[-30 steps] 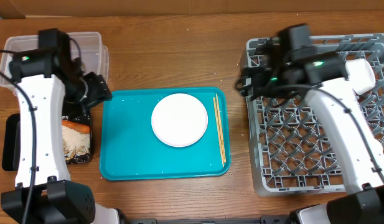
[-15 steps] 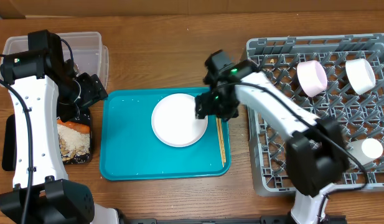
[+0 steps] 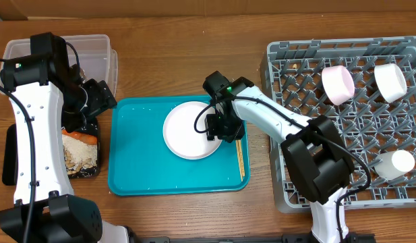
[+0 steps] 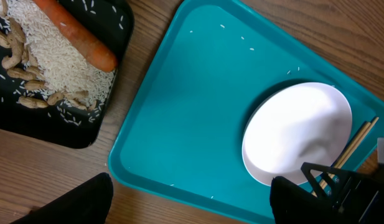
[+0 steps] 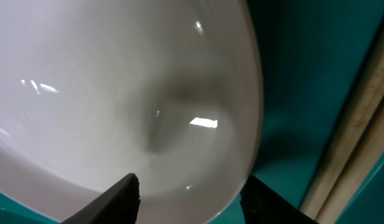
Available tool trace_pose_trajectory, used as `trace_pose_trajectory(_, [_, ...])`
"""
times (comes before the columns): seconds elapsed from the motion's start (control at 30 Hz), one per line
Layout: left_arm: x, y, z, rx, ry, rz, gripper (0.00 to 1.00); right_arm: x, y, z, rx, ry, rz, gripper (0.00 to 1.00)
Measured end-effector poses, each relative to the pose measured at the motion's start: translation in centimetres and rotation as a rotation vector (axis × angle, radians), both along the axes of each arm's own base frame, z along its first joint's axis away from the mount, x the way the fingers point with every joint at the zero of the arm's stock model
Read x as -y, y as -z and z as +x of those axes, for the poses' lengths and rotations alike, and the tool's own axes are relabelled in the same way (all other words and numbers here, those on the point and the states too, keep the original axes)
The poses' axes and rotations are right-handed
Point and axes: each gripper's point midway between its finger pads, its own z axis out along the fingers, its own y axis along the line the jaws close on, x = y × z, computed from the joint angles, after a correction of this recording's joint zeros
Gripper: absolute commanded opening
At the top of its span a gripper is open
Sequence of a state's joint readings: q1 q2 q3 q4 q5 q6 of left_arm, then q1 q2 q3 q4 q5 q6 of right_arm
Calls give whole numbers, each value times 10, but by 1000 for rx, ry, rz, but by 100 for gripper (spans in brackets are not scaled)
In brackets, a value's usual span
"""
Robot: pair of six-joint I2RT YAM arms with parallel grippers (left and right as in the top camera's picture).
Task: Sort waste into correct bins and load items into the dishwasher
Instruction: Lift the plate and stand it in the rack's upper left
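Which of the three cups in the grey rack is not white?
The pink cup, leftmost of the three. The far-right cup and the cup nearest the robot are both white.

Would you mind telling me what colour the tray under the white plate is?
Teal. The tray shows best in the overhead view.

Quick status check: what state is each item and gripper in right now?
plate, flat on the teal tray, empty
chopsticks, lying on the tray beside the plate
right gripper, open astride the plate's rim
left gripper, open, holding nothing
pink cup, on its side in the dish rack
black container, holding rice and a carrot
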State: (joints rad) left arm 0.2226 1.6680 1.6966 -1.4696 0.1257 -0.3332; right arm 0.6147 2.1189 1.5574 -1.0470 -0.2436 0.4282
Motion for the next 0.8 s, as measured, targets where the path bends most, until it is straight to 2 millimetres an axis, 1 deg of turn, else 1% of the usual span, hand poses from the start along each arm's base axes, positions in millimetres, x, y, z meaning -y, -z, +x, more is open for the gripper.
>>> trace_pose_trajectory(0.1, [0,0,0,0,0,0,82,3,1,3,10,25,-24,30])
trace_pose_trajectory(0.17, [0,0,0,0,0,0,82,5,2,4,15,45,-35,24])
trace_pose_trajectory(0.23, [0,0,0,0,0,0,82,5,2,6,21,59,-40,15])
trace_pose_trajectory(0.27, [0,0,0,0,0,0,82,5,2,7,23,73,-42,8])
trace_pose_trajectory(0.3, [0,0,0,0,0,0,82,5,2,8,24,82,-45,4])
trace_pose_trajectory(0.5, [0,0,0,0,1,0,82,6,2,12,33,115,-45,4])
trace_pose_trajectory(0.57, [0,0,0,0,1,0,82,10,2,12,23,124,-55,4])
trace_pose_trajectory(0.63, [0,0,0,0,3,0,83,19,-1,12,6,138,-82,4])
trace_pose_trajectory(0.67, [0,0,0,0,3,1,83,25,-4,14,4,148,-95,4])
trace_pose_trajectory(0.73, [0,0,0,0,3,1,82,39,-16,25,26,169,-119,4])
trace_pose_trajectory(0.77, [0,0,0,0,3,1,83,46,-26,33,50,179,-129,4])
trace_pose_trajectory(0.8, [0,0,0,0,3,1,83,58,-43,44,96,197,-146,4])
